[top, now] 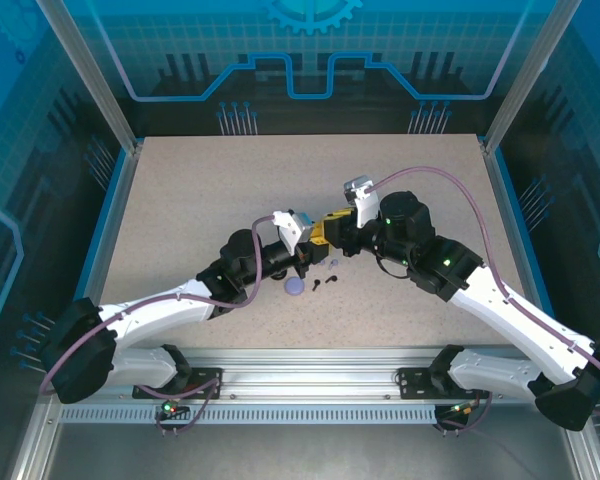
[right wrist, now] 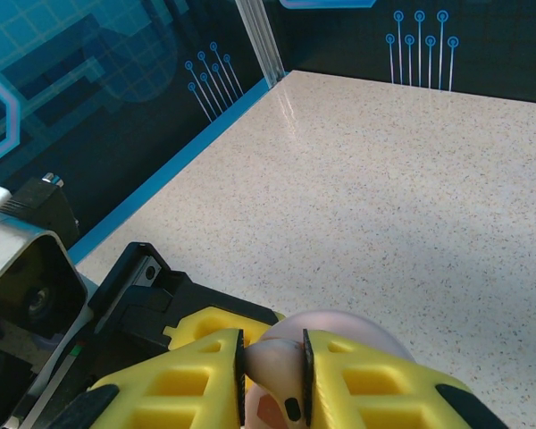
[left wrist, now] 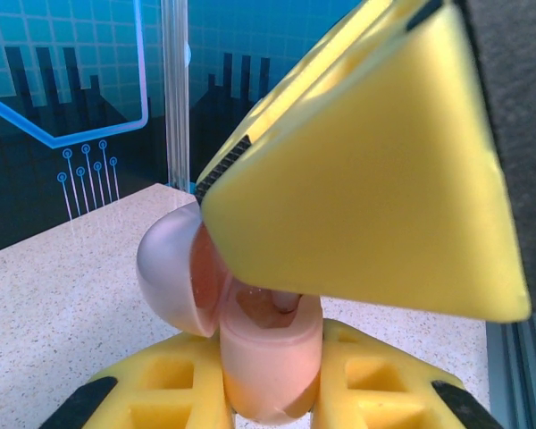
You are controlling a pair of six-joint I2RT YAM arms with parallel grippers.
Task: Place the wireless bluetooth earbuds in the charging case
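My left gripper (top: 310, 248) (left wrist: 270, 380) is shut on a pale pink charging case (left wrist: 270, 353), holding it upright with its round lid (left wrist: 168, 268) swung open to the left. My right gripper (top: 331, 232) (right wrist: 273, 375) is directly above the case, shut on a pale pink earbud (right wrist: 275, 362), and its yellow finger (left wrist: 366, 161) looms over the case mouth. The earbud tip (left wrist: 293, 302) reaches into the case opening. In the right wrist view the case lid (right wrist: 362, 326) shows just beyond the fingers.
A lavender case (top: 294, 287) lies on the speckled tabletop (top: 180, 200) just in front of the grippers. Two black earbuds (top: 315, 285) (top: 332, 278) lie beside it. The left gripper's black body (right wrist: 152, 295) sits close to the right gripper's fingers.
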